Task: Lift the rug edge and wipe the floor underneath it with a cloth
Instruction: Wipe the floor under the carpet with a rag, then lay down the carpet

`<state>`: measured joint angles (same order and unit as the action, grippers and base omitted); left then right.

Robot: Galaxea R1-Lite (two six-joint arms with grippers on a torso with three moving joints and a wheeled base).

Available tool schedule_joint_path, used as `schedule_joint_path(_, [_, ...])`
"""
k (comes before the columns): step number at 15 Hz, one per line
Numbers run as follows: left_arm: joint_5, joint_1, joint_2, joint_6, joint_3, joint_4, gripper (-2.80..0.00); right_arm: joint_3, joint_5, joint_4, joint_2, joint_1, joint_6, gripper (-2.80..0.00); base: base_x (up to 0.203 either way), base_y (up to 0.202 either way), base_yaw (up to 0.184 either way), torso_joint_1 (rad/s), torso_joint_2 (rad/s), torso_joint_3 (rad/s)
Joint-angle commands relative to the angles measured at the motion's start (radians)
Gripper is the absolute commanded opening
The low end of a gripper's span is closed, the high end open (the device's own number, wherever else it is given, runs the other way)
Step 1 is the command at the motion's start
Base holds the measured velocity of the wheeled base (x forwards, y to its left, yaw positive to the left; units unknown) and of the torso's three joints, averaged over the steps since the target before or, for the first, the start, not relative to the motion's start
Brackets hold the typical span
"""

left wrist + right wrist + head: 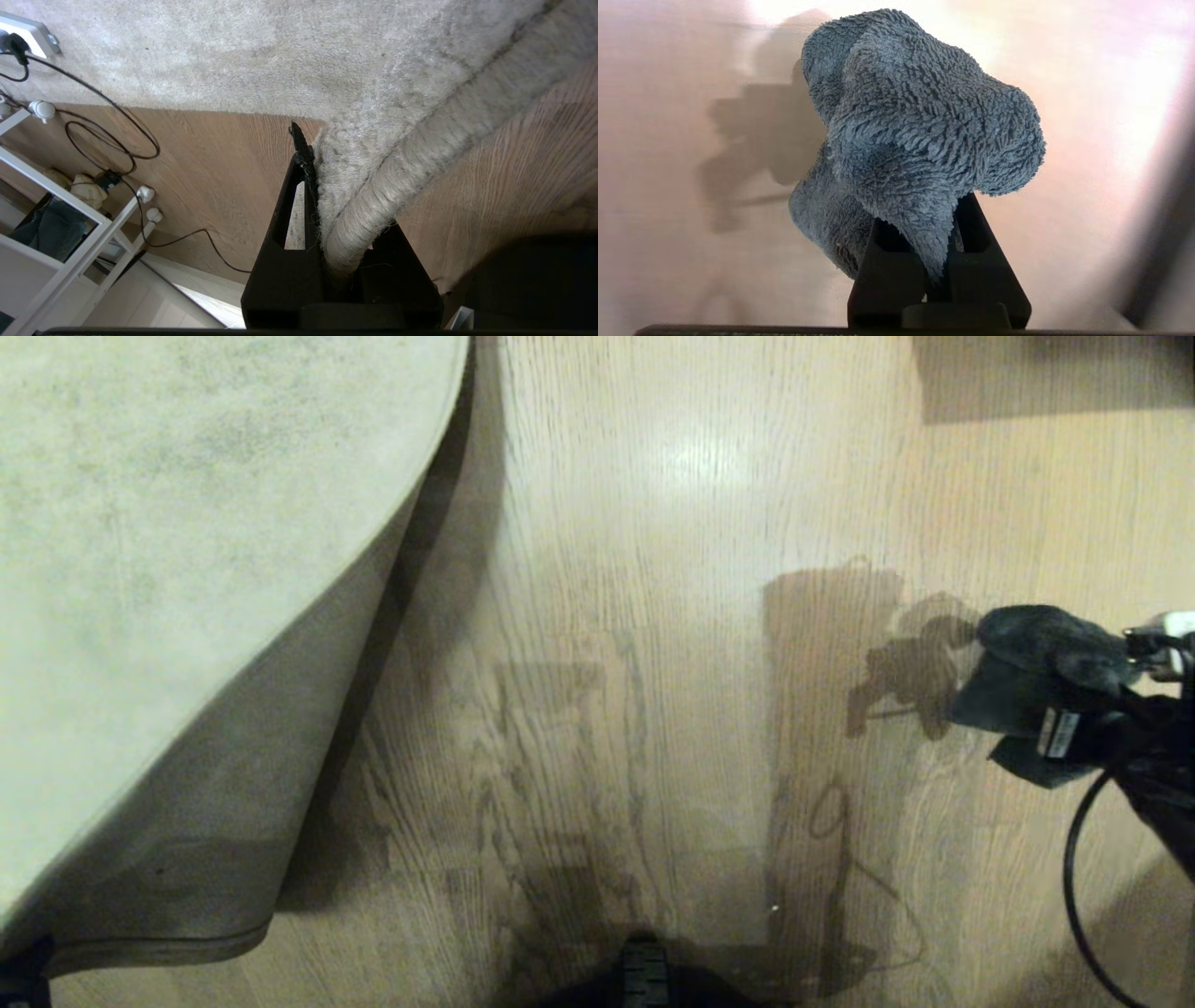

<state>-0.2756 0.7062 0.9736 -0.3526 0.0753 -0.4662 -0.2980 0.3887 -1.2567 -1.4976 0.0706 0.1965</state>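
The left fingers [310,186] are pinching the rug edge [355,210] between them — the corded border is running straight down into the closed gap, so the left gripper [322,224] is gripping pile on one side and backing on the other. That hold is keeping the rug [168,569] peeled up and folded back on itself; in the head view its grey-brown backing [215,821] is facing outward and casting a dark shadow onto the boards beside it. The point of holding it there, as I read it, is to keep the strip of floor [597,663] under the lifted part bare for wiping.

The right fingers [896,261] are closed on the cloth [920,140], clamping a fold at its base while the rest is bunching out ahead in a fluffy lump. The right gripper [1111,709] is sitting at the right side of the head view, well apart from the rug, and the cloth's shadow falls beside it rather than under it, so it looks clear of the floor. Carried bunched like this, the cloth is offering a soft pad to press down — the wipe itself looks not yet begun.

A power strip is lying on the rug, and cables [112,135] are lying near a white rack [70,219].
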Motion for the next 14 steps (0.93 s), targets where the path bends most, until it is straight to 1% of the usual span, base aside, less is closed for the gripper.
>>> schedule_joint_path(1, [-0.002,-0.001,0.002,-0.002,0.0,-0.003,-2.8,0.087,0.002,-0.006,0.129,-0.111,0.001,-2.8,0.0,0.0,0.0,0.0,0.0,0.0])
schedule_joint_path(3, [-0.002,-0.002,0.002,-0.002,0.0,-0.003,-2.8,0.162,0.001,-0.006,0.193,-0.146,0.001,-2.8,0.0,0.0,0.0,0.0,0.0,0.0])
schedule_joint_path(7, [-0.004,-0.002,0.004,-0.003,0.001,-0.006,-2.8,0.276,0.004,0.037,0.334,-0.153,0.005,-2.8,0.0,0.0,0.0,0.0,0.0,0.0])
schedule_joint_path(9, [-0.004,-0.002,0.005,-0.003,0.001,-0.008,-2.8,0.296,0.005,0.083,0.397,-0.153,0.007,-2.8,0.0,0.0,0.0,0.0,0.0,0.0])
schedule_joint_path(12, [-0.004,-0.004,0.005,-0.003,0.004,-0.009,-2.8,0.298,0.004,0.225,0.519,-0.153,0.009,-2.8,0.0,0.0,0.0,0.0,0.0,0.0])
schedule_joint_path(14, [-0.002,-0.008,0.005,-0.003,0.004,-0.009,-2.8,0.298,0.002,0.348,0.631,-0.152,0.008,-2.8,0.0,0.0,0.0,0.0,0.0,0.0])
